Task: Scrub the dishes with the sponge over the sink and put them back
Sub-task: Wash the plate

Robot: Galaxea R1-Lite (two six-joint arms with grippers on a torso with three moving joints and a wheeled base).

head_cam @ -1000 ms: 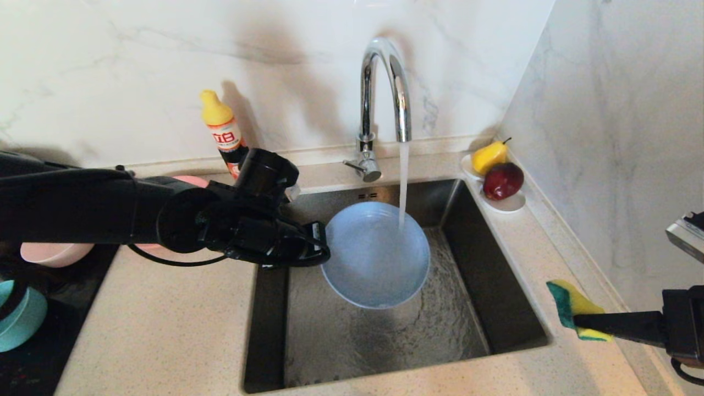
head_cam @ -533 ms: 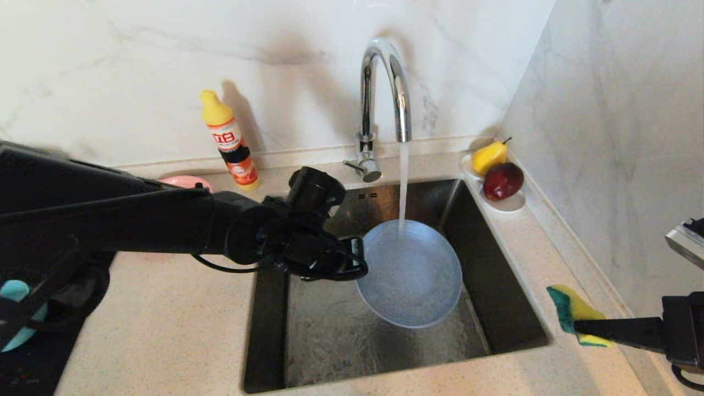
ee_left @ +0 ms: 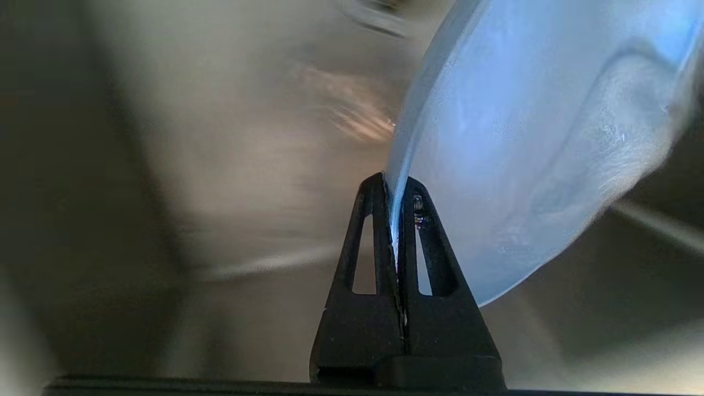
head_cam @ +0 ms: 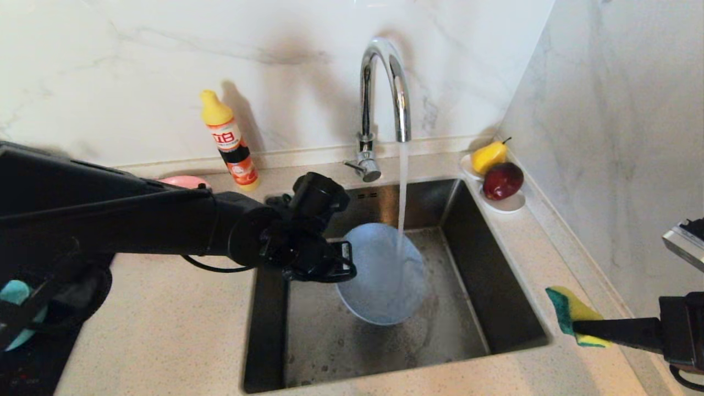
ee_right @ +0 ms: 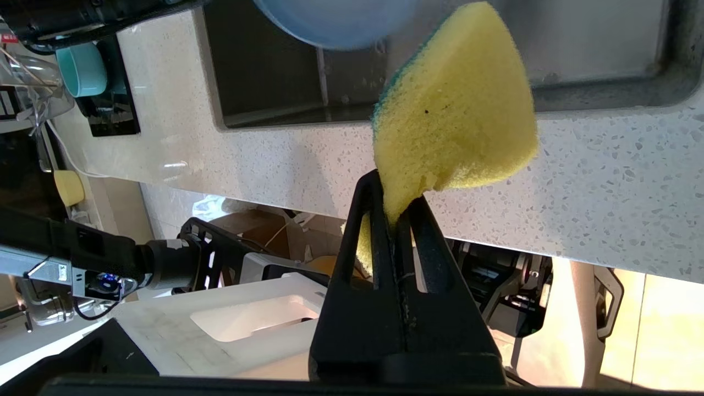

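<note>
1. Tilted more steeply than half a second ago, the light blue plate (head_cam: 379,275) now stands nearly on edge and lower in the sink (head_cam: 495,286), drawn slightly back toward the sink's left side along with the left gripper (head_cam: 344,261).
2. Left fingers (ee_left: 379,220) are pressed together on the plate's rim, pinching it thinly between them; the plate fans out from that grip over the steel basin.
3. Water from the chrome tap (head_cam: 385,88) falls in a stream onto the plate's upper right part and runs off into the sink.
4. Right fingers (ee_right: 418,231) pinch one corner of the yellow sponge (head_cam: 575,316), whose green layer faces the sink; the right gripper (head_cam: 583,328) holds it above the bench (head_cam: 165,330) at the sink's right front corner, well apart from the plate.
5. Behind the left arm, a sliver of the salmon-pink plate (head_cam: 184,181) shows on the bench near the back wall; the teal bowl (head_cam: 14,291) peeks out at the far left edge.
6. An orange-and-yellow detergent bottle (head_cam: 228,140) stands upright against the marble backsplash, left of the tap.
7. A yellow pear (head_cam: 488,156) and a dark red apple (head_cam: 503,180) sit touching on a small white saucer (head_cam: 509,204) at the sink's back right corner.
</note>
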